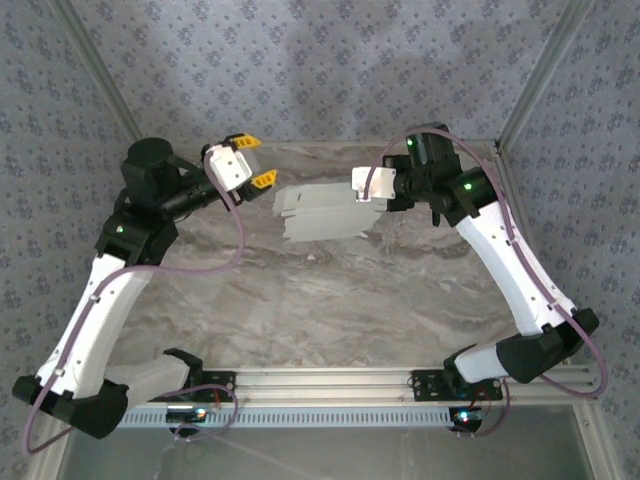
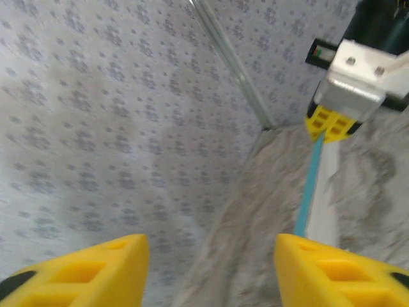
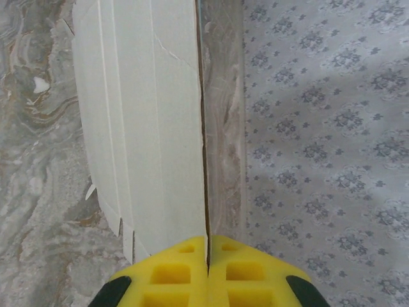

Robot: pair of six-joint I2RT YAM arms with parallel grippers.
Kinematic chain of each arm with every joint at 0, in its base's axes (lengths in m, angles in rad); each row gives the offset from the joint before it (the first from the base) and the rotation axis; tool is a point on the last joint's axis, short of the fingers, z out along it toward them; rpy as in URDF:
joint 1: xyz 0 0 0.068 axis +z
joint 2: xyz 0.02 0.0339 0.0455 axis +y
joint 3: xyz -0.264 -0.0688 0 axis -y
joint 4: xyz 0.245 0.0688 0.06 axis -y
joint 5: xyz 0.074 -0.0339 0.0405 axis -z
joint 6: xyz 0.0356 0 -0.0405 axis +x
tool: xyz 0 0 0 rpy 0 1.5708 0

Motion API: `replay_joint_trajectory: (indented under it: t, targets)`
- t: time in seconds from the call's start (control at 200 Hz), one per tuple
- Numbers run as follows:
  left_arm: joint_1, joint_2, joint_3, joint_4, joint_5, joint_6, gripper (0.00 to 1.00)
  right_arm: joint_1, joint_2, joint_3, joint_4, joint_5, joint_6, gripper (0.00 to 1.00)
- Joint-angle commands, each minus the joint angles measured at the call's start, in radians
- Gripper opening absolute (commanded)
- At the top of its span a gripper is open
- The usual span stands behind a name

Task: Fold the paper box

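Currently your right pincer [image 3: 208, 248] is pressed together on one edge of the paper box [image 3: 144, 121]. The box stretches straight out ahead of its fingertips, pale beige face showing, over the marbled worktop [image 3: 38, 192]. Your left pincer [image 2: 211, 275] is spread, with nothing between its yellow fingers [image 2: 89, 272]. Seen from it, the box is edge-on, ahead and to the right, a thin blue strip running out from the right pincer's tips. From above, the box lies between your two pincers, just beside the left one but apart from it.
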Motion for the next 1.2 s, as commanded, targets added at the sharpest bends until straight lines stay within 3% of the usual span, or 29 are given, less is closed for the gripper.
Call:
replay_joint_trajectory:
  t: [0.0, 0.1, 0.165, 0.33, 0.47, 0.6, 0.735, 0.875, 1.194]
  targets:
    - [0.023, 0.016, 0.034, 0.049, 0.12, -0.326, 0.58, 0.009, -0.025, -0.011, 0.071, 0.037, 0.031, 0.0]
    - [0.028, 0.042, 0.034, 0.069, 0.22, -0.488, 0.55, 0.018, -0.025, -0.03, 0.089, 0.056, 0.04, 0.0]
    - [0.026, 0.054, 0.023, 0.06, 0.25, -0.497, 0.5, 0.021, -0.031, -0.044, 0.112, 0.068, 0.043, 0.0]
    - [0.022, 0.032, -0.038, 0.042, 0.199, -0.363, 0.39, 0.029, -0.042, -0.054, 0.116, 0.057, 0.052, 0.0]
    - [0.026, 0.025, -0.042, 0.02, 0.057, -0.17, 0.33, 0.046, -0.058, -0.061, 0.094, 0.046, 0.02, 0.0]
    - [0.012, 0.051, -0.044, -0.009, 0.101, 0.087, 0.42, 0.06, -0.075, -0.069, 0.062, 0.031, -0.038, 0.0]
    - [0.003, 0.075, -0.009, -0.116, 0.119, 0.264, 0.5, 0.075, -0.095, -0.07, 0.027, 0.02, -0.07, 0.0]
    - [-0.015, 0.089, -0.013, -0.15, 0.167, 0.305, 0.52, 0.077, -0.111, -0.072, 0.028, 0.025, -0.069, 0.0]
    - [-0.062, 0.088, -0.042, -0.169, 0.136, 0.325, 0.52, 0.081, -0.102, -0.081, 0.047, 0.058, -0.067, 0.0]
